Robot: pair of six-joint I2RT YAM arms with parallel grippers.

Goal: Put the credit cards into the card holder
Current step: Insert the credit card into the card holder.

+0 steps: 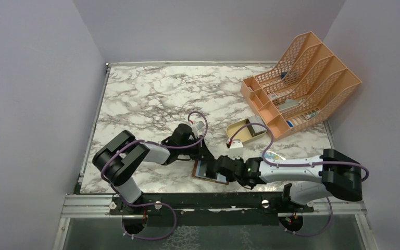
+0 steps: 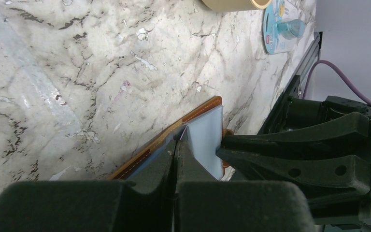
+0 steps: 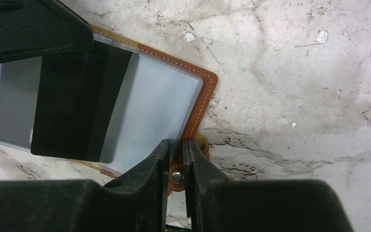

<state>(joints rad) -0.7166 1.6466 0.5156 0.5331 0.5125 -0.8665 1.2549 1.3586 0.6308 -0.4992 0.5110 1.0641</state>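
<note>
Right wrist: right end effector [image 3: 175, 146] pinches stitched leather card holder [image 3: 207, 92]; left end effector [image 2: 178, 142] shut.

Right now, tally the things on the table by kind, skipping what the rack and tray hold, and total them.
Card holder: 1
Dark credit card: 1
Tan oval tray: 1
Orange mesh file rack: 1
Blue-and-clear packet: 1
Total: 5

Marble table [image 1: 146, 99] w/ card holder [image 1: 203, 171], tray [image 1: 233, 126], rack [image 1: 338, 83], packet [image 2: 278, 29].
</note>
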